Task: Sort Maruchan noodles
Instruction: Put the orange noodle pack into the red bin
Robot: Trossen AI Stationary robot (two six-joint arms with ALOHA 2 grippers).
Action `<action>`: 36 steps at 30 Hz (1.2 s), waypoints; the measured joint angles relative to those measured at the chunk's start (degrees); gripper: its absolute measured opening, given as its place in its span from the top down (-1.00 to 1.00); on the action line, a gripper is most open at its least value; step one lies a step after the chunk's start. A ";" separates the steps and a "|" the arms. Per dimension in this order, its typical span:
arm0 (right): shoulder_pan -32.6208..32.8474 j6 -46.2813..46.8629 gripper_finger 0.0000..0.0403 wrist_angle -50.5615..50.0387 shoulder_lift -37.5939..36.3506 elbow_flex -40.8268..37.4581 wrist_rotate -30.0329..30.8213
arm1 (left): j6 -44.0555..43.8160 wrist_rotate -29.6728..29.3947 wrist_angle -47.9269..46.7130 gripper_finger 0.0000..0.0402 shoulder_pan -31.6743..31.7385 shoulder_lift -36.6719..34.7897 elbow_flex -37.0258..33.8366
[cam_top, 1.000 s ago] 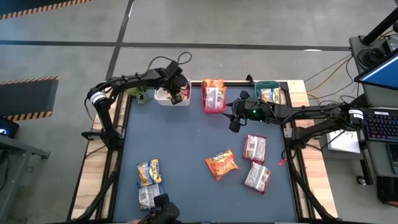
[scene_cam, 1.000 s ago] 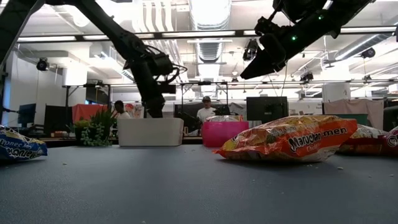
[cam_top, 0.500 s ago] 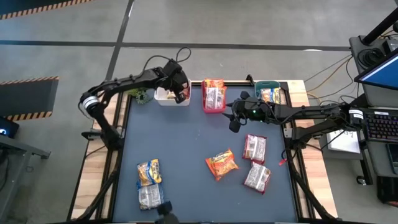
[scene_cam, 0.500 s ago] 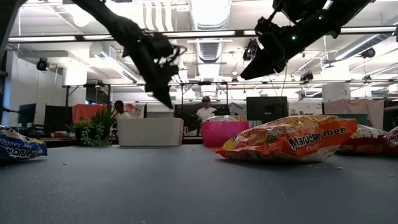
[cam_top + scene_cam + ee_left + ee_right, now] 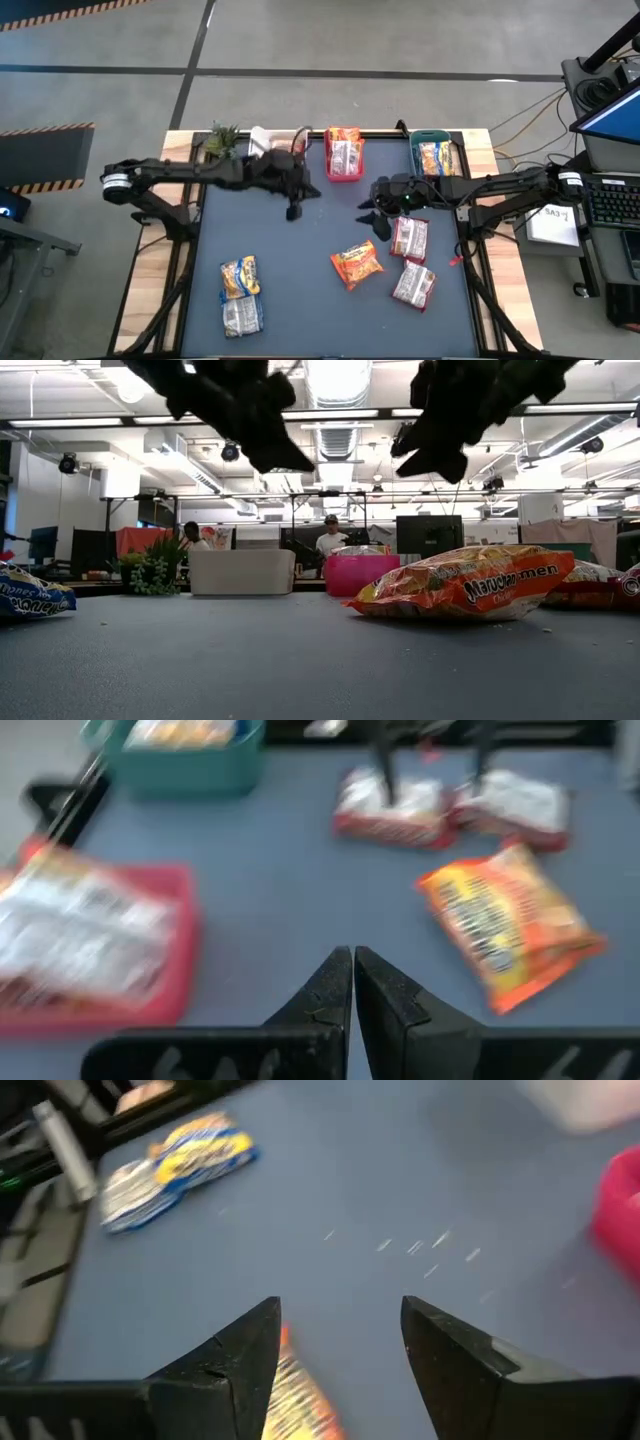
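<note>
The left gripper (image 5: 292, 211) is hanging above the bare grey tabletop (image 5: 300, 250) near the far edge, with its two dark fingers (image 5: 335, 990) pressed together and nothing between them. The right gripper (image 5: 378, 222) is hovering with its fingers (image 5: 440, 1355) standing apart, empty, just beside the silvery-white and red crinkly noodle packet (image 5: 408, 238), which is lying flat on the table. The orange crinkly plastic noodle packet (image 5: 356, 265) is lying near this gripper, toward the front edge; in the right wrist view an orange edge, probably this packet, is showing between the fingers. A second silvery-white and red packet (image 5: 413, 285) is lying farther forward. At the front left, well apart from both grippers, a blue-yellow packet (image 5: 239, 276) is lying touching another packet, silvery with blue (image 5: 240, 316).

Along the far edge, the pink plastic bin (image 5: 343, 168) is holding an orange packet and a silvery-white one, and the teal plastic bin (image 5: 436, 152) is holding a blue-yellow packet. The white plastic bin (image 5: 262, 143) is sitting beside the small green plant (image 5: 220, 141), partly hidden by the left arm
</note>
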 joint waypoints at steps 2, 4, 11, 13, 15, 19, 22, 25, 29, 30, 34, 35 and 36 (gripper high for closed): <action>1.75 2.89 0.09 -4.59 -0.02 1.91 -2.34 | -0.50 -0.08 5.28 1.00 -2.92 -1.55 -2.99; 3.54 5.30 0.19 -9.06 -0.02 3.49 -4.90 | -0.74 -1.62 9.45 1.00 -5.19 -2.92 -5.66; 7.56 13.94 0.68 -15.41 -0.02 5.50 -5.80 | -2.75 -12.19 21.69 1.00 -8.10 -4.89 -12.25; 8.07 15.08 0.80 -15.36 -0.01 5.53 -5.89 | -3.93 -12.64 23.46 1.00 -8.06 -4.47 -12.81; 8.25 15.48 0.90 -14.82 0.60 5.57 -5.93 | -4.72 -12.68 23.93 1.00 -8.07 -3.99 -12.89; 8.18 15.35 0.95 -13.30 3.71 6.00 -5.86 | -5.48 -12.65 24.47 1.00 -8.13 -2.94 -12.44; 8.31 13.36 0.95 -13.66 7.93 7.45 -6.88 | -6.46 -12.67 24.50 1.00 -8.20 -2.48 -12.29; 8.34 9.98 0.96 -15.09 11.95 9.23 -10.29 | -7.13 -12.65 24.45 1.00 -8.20 -2.48 -12.29; 9.01 3.03 0.96 -21.09 16.79 10.68 -11.85 | -8.15 -12.64 24.25 1.00 -8.20 -2.48 -12.29; 9.07 1.62 0.96 -22.19 17.97 10.66 -11.87 | -8.17 -12.65 24.27 1.00 -8.22 -2.48 -12.29; 9.03 -0.50 0.96 -22.28 21.84 10.38 -11.87 | -8.22 -12.63 24.10 1.00 -8.31 -2.48 -12.29; 9.03 -0.62 0.96 -22.11 22.63 10.38 -11.89 | -8.25 -12.61 24.07 1.00 -8.31 -2.48 -12.29; 9.03 -0.70 0.96 -21.53 23.30 10.38 -11.96 | -8.28 -12.61 24.05 1.00 -8.31 -2.48 -12.29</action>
